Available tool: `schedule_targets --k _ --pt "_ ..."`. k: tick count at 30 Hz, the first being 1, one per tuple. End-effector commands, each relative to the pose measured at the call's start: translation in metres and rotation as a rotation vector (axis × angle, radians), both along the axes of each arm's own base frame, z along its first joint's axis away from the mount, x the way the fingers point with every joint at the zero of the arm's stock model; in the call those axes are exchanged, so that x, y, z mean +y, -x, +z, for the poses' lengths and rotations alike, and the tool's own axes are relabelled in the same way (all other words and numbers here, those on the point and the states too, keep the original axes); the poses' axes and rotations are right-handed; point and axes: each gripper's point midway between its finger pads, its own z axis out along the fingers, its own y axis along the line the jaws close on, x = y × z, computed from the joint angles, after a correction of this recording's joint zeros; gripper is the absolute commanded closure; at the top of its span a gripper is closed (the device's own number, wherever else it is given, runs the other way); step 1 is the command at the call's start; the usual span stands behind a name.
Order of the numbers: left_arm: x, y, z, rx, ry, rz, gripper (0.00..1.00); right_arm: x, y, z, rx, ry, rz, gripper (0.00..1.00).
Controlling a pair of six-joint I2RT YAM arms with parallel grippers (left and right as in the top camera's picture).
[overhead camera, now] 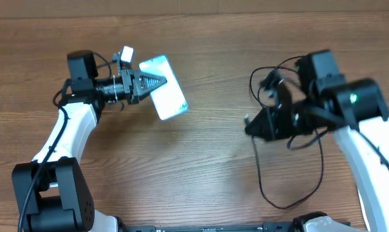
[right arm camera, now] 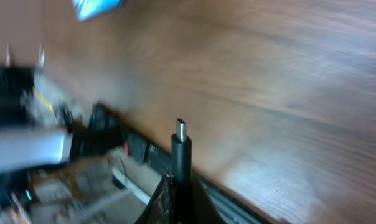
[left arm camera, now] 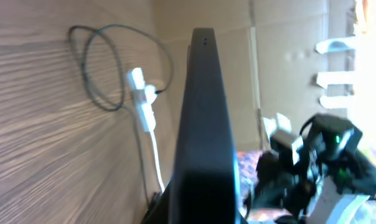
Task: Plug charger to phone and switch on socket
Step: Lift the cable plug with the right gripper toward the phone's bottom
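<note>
Two jobs on the card and, as I read it, neither is done: nothing is plugged into the phone and no switch has been pressed. Over on the left, the left hand [overhead camera: 157, 82] is clamped on the phone [overhead camera: 172, 96], gripping one long side and holding it up off the counter [overhead camera: 201, 174]. From overhead the phone shows its light blue screen, with the long axis running from upper left down to lower right, so the lower short end points out toward the middle of the counter. The left wrist view sees it edge-on, just a dark frame. Far behind it in that view sits a small white block [left arm camera: 142, 106] with a white cord beside a black cable loop. It could be the socket, but it is too small to call. Across to the right, well apart from the phone, the right hand [overhead camera: 249, 124] is pinched shut on the charger [right arm camera: 182, 158] just behind its connector tip [right arm camera: 181, 129]. The tip stands straight out beyond the fingers and aims toward the back of the counter, while the rest of the cable trails in loops under that arm. What's left is to bring tip and port into line and push home, then find the switch.
</note>
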Motion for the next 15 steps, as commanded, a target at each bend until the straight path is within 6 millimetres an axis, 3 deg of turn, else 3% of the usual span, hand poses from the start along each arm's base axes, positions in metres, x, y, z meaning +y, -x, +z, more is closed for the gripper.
schedule_targets --k 1,4,7,12,15 --pt "-0.003 0.014 0.023 0.085 0.092 -0.106 0.96 0.023 0.037 0.022 -0.096 -0.059 0.162 0.96" --pt "-0.003 0.014 0.025 0.087 0.096 -0.113 0.95 0.043 0.055 0.016 -0.096 -0.094 0.199 0.96" --pt "-0.003 0.014 0.025 0.078 0.095 -0.114 0.96 0.062 0.058 -0.001 -0.108 -0.128 0.217 0.96" --pt "-0.003 0.014 0.026 0.071 0.094 -0.113 0.96 0.094 0.03 -0.05 -0.086 -0.216 0.092 0.96" --pt "-0.003 0.013 0.028 0.04 0.089 -0.115 0.96 0.116 0.019 -0.056 -0.075 -0.367 0.065 0.96"
